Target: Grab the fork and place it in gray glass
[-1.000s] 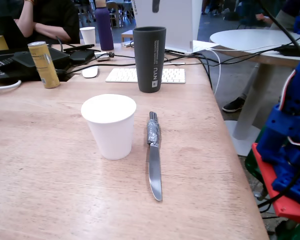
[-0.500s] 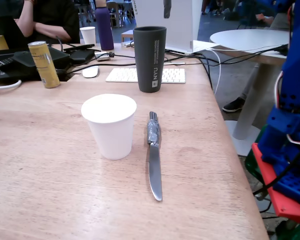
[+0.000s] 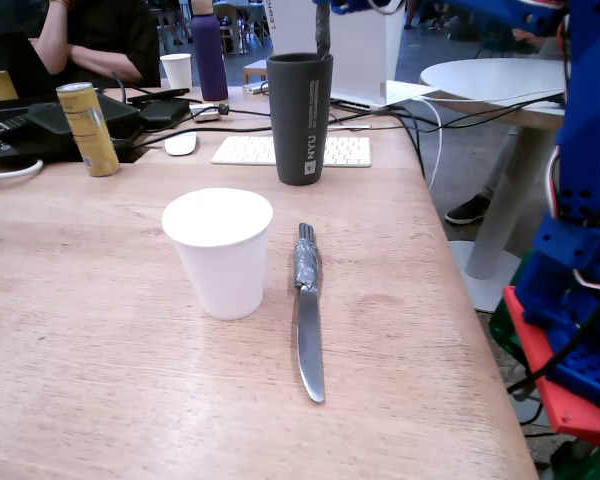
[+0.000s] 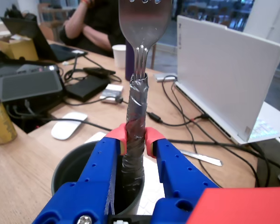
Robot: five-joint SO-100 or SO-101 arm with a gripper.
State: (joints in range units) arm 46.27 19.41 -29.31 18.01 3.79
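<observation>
The fork (image 4: 136,116) stands upright with its tines up, and my gripper (image 4: 136,138) is shut on its gray-taped handle with the red pads on either side. The handle's lower end dips into the mouth of the gray glass (image 4: 71,169) right below. In the fixed view the gray glass (image 3: 300,120) stands at the back of the table. The fork's handle (image 3: 322,35) hangs at its rim, under my gripper (image 3: 325,8) at the top edge.
A white paper cup (image 3: 220,250) and a tape-handled knife (image 3: 307,320) lie on the table in front of the glass. A yellow can (image 3: 87,128), a white keyboard (image 3: 345,151), cables and a white laptop (image 4: 224,88) crowd the back. The table edge (image 3: 460,300) runs along the right.
The arm has swung in across the top of the fixed view. The fork's handle has come down from above the glass to its rim.
</observation>
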